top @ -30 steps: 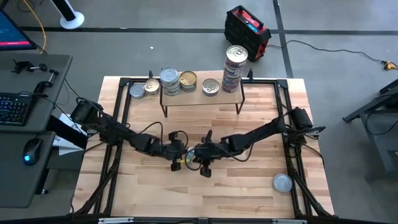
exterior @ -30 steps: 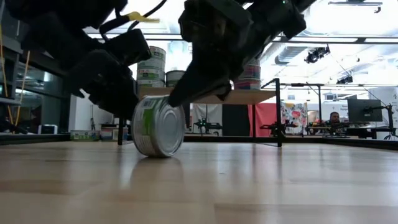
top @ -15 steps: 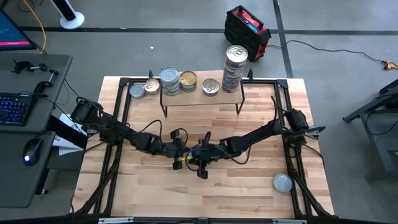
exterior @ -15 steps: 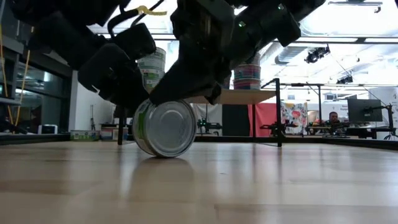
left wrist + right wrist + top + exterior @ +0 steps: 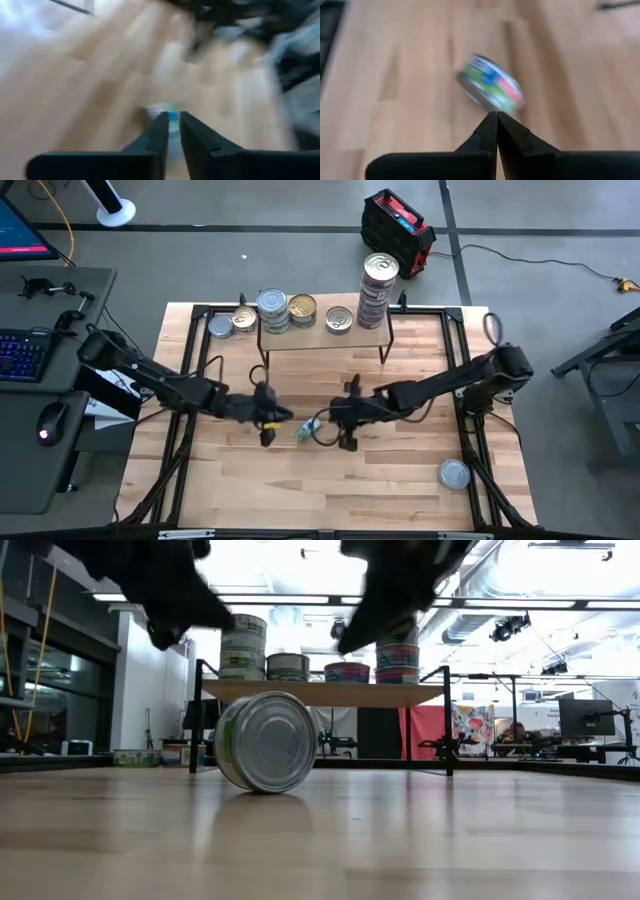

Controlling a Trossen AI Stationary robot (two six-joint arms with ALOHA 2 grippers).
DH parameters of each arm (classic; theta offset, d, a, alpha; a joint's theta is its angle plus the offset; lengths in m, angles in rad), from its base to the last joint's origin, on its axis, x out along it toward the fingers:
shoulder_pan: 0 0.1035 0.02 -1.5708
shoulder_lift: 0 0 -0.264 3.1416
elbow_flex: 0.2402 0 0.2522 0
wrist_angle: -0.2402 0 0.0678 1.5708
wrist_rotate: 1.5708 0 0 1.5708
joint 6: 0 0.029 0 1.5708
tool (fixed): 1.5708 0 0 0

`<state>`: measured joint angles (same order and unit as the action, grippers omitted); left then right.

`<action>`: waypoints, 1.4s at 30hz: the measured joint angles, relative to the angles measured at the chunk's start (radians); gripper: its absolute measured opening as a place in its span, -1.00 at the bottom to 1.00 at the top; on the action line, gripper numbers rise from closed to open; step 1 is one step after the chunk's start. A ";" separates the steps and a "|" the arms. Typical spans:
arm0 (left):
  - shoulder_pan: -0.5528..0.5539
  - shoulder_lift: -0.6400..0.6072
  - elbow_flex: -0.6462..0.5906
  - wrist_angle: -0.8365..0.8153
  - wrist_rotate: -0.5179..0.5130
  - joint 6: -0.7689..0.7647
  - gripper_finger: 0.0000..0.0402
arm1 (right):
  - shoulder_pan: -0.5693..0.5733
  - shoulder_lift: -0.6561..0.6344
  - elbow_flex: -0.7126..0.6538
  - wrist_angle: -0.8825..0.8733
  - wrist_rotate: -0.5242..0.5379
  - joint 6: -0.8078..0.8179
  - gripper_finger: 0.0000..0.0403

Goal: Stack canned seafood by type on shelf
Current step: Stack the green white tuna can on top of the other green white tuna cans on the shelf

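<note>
One tin of the canned seafood (image 5: 307,430) stands on its rim on the table, its silver lid (image 5: 272,741) facing the near edge. My left gripper (image 5: 280,420) hangs above and left of it, with a narrow gap between the fingers (image 5: 174,117). My right gripper (image 5: 323,423) hangs above and right of it, shut (image 5: 496,116). Neither touches the tin. On the shelf (image 5: 325,332) at the far side stand a low stack (image 5: 272,310), two single tins and a tall stack (image 5: 378,285).
Two more tins (image 5: 231,324) stand on the table left of the shelf. A single tin (image 5: 454,473) lies flat near the table's right near corner. A black frame (image 5: 196,350) runs along the table's sides. Bare wood lies in front of the shelf.
Both grippers were against the tin's two sides. They have since risen and drawn apart, the left toward the table's left edge and the right toward its right edge. The tin has turned its lid more toward the near edge and stays standing on its rim.
</note>
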<state>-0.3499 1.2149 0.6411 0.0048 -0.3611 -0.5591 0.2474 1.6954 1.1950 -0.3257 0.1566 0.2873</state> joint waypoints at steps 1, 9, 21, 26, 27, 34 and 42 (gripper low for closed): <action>-0.020 -0.001 0.000 0.032 0.012 -0.046 -0.74 | 0.001 -0.022 0.000 -0.054 0.025 0.011 -1.00; -0.154 0.114 0.128 0.103 0.023 -0.048 -0.07 | 0.028 -0.087 0.000 -0.375 0.092 0.156 -1.00; -0.063 0.292 0.388 -0.374 -0.088 -0.036 0.45 | 0.113 -0.087 0.000 -0.551 0.208 0.352 -1.00; -0.070 0.377 0.387 -0.333 -0.101 -0.236 0.46 | 0.136 -0.087 -0.001 -0.582 0.236 0.393 -1.00; -0.070 0.392 0.387 -0.326 -0.116 -0.258 0.47 | 0.139 -0.087 0.000 -0.578 0.237 0.393 -1.00; -0.070 0.493 0.387 -0.316 -0.134 -0.327 0.47 | 0.141 -0.087 0.000 -0.581 0.237 0.394 -1.00; -0.068 0.540 0.387 -0.302 -0.090 -0.307 0.43 | 0.141 -0.087 0.000 -0.583 0.237 0.393 -1.00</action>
<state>-0.4183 1.7550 1.0279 -0.2974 -0.4511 -0.8659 0.3885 1.6081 1.1946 -0.9085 0.3940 0.6807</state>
